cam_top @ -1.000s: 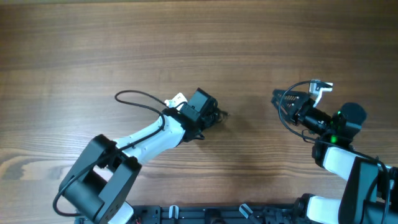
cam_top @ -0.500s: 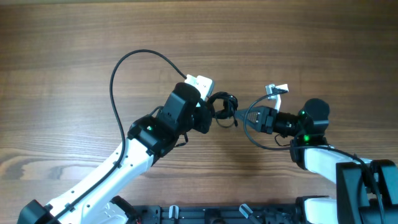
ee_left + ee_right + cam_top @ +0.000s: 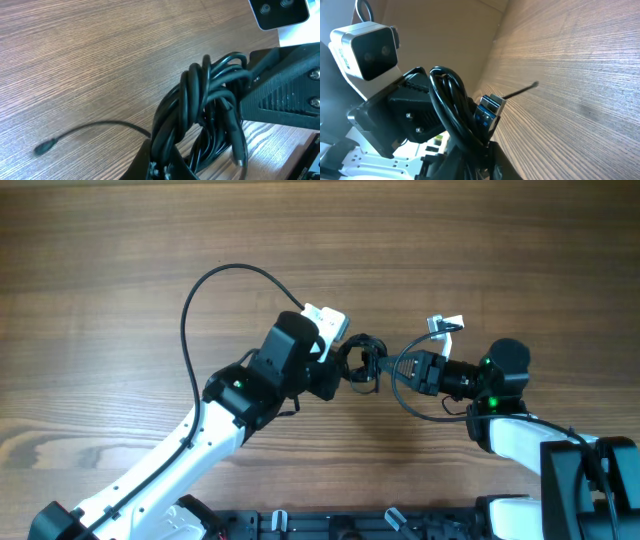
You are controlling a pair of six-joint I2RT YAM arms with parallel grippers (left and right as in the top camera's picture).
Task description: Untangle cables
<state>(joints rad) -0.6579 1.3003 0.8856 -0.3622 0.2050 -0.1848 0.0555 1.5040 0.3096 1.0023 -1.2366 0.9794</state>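
Item under inspection: a bundle of thin black cables [image 3: 362, 360], located near the middle of the brown wood-grain surface [image 3: 450, 240], directly between the two hands. The left hand [image 3: 338, 372] reaches in from the left side. In the left wrist view its jaws are closed tight on the lower part of the bundle [image 3: 200, 100], with the loops standing up from the grip. The right hand [image 3: 392, 370] meets the bundle from the opposite side. In the right wrist view the loops [image 3: 445, 100] run down between its fingers, which are drawn in on them, so this hand is gripping the bundle too. The two hands are very close together, with only the bundle between them. A flat plug with a blue insert [image 3: 487, 114] projects from the coil just beside the right hand. One loose thin black strand [image 3: 100, 127] trails out from the bundle and ends in a tiny plug [image 3: 44, 148]. Whether that plug rests on the surface cannot be told. A white camera housing [image 3: 325, 320] sits on the left wrist. A thicker black arm cable [image 3: 215, 280] arcs over the surface behind the left arm, well apart from the bundle.
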